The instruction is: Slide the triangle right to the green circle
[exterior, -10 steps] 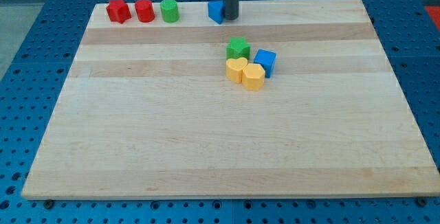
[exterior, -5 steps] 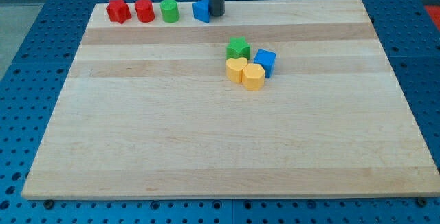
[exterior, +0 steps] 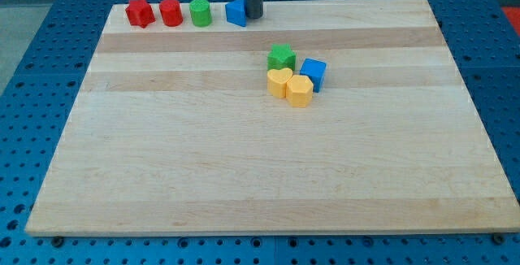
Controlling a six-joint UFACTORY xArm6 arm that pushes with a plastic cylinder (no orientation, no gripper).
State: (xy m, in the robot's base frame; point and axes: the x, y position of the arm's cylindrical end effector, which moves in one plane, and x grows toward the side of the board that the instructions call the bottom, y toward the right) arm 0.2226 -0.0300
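A blue triangle block [exterior: 236, 12] sits near the board's top edge, a short gap to the right of the green circle block [exterior: 200, 12]. My tip [exterior: 253, 16] is the lower end of the dark rod and touches the triangle's right side. The rod hides part of the triangle's right edge.
A red star-like block [exterior: 140, 12] and a red cylinder [exterior: 171, 12] stand left of the green circle. Mid-board is a cluster: a green star [exterior: 281, 56], a blue cube [exterior: 313, 73], a yellow heart [exterior: 279, 81] and a yellow block [exterior: 299, 91].
My tip and the blue triangle slid left along the top edge toward the green circle, mostly in the first half second; they have barely moved since.
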